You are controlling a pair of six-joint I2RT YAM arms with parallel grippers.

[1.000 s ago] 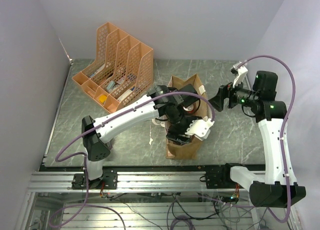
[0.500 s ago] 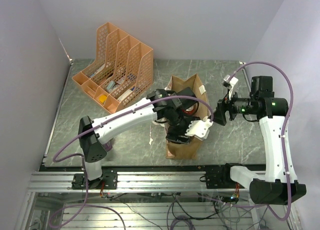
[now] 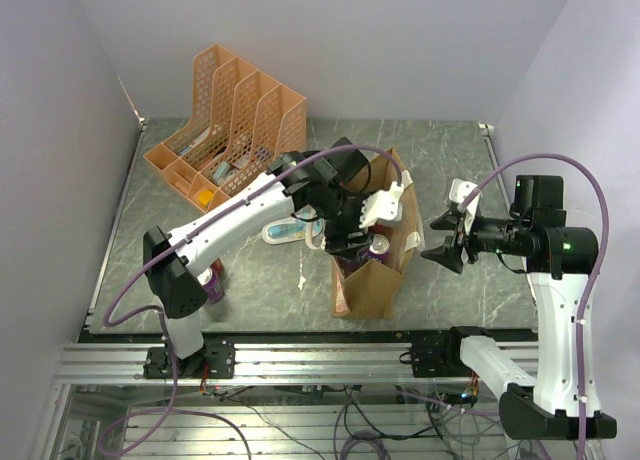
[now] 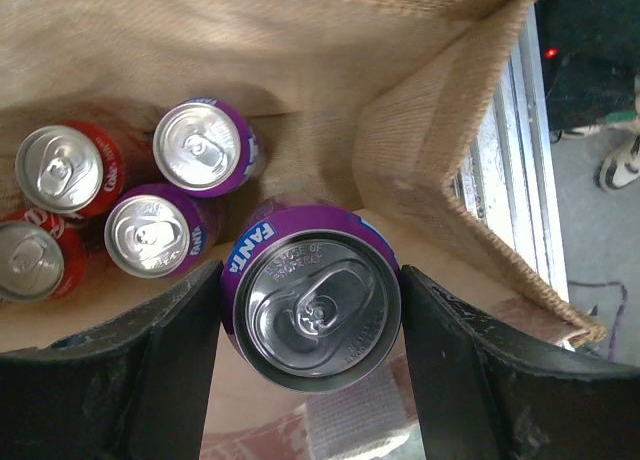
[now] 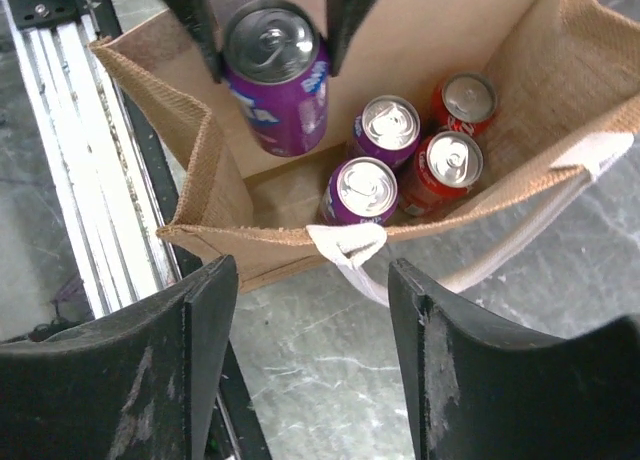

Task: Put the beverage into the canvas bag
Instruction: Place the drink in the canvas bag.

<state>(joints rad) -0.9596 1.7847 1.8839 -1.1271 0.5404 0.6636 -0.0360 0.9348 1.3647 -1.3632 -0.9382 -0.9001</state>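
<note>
Marbled tabletop (image 3: 450, 160) bears the canvas bag (image 3: 365, 290), over which the left gripper (image 4: 310, 310) clamps a Fanta can (image 5: 275, 75), apparently due lowering and release; right gripper (image 5: 310, 270) gapes empty.

File organiser (image 3: 232, 130): orange plastic mesh, several slots, standing at the table's far-left corner, papers and small items tucked in its compartments.
Yellow item (image 3: 204, 196): in the organiser's nearest compartment.
Table (image 3: 440, 160): grey, marble-patterned top, enclosed by pale walls.
Blue-and-white item (image 3: 283, 230): lying flat mid-table; its kind cannot be made out.
Purple object (image 3: 214, 284): near the front-left edge, partly hidden.
Rail (image 3: 320, 365): aluminium, running along the near edge, cables hanging below.
</note>
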